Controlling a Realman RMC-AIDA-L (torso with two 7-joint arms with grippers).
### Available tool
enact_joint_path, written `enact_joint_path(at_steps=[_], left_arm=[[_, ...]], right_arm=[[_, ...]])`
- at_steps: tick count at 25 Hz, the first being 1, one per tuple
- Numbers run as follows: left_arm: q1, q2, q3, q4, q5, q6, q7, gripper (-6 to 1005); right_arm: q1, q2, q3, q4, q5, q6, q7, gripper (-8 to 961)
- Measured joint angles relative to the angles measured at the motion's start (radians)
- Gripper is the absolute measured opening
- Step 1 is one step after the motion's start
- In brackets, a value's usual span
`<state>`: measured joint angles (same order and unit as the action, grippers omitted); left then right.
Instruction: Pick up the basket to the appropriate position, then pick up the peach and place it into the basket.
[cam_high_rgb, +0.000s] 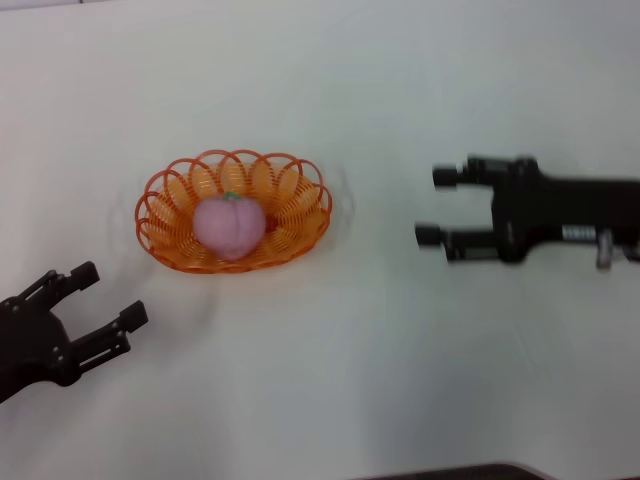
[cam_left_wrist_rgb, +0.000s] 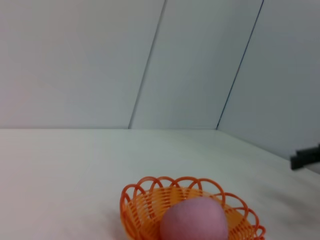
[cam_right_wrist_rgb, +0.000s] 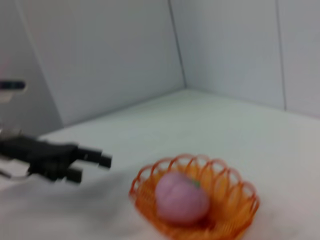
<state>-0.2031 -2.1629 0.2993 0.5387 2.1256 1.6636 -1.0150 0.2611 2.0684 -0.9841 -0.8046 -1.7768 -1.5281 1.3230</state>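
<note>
Orange basket (cam_high_rgb: 160, 215) holding peach (cam_high_rgb: 229, 225), white table (cam_high_rgb: 350, 380), 2 end effectors apart.

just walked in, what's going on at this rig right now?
Nothing is being held. The peach already sits inside the orange wire basket on the white table. The left gripper is open, in front of the basket and to its left, clear of it. The right gripper is also open, off to the basket's right with a gap between. Judging by the layout, the placement looks done.
</note>
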Motion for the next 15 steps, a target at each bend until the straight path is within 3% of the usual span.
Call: enact_joint_path(at_steps=[5,15], left_arm=[[0.013,0.000,-0.004,0.003,0.001,-0.008,0.004,884],[0.014,-0.002,-0.006,0.001,-0.007,-0.013,0.006,884]], right_arm=[[-0.031,0.004,0.023,0.041,-0.088,0.000,-0.070,838],[-0.018,0.007,0.094,0.116,-0.119,0.008,-0.145,838]])
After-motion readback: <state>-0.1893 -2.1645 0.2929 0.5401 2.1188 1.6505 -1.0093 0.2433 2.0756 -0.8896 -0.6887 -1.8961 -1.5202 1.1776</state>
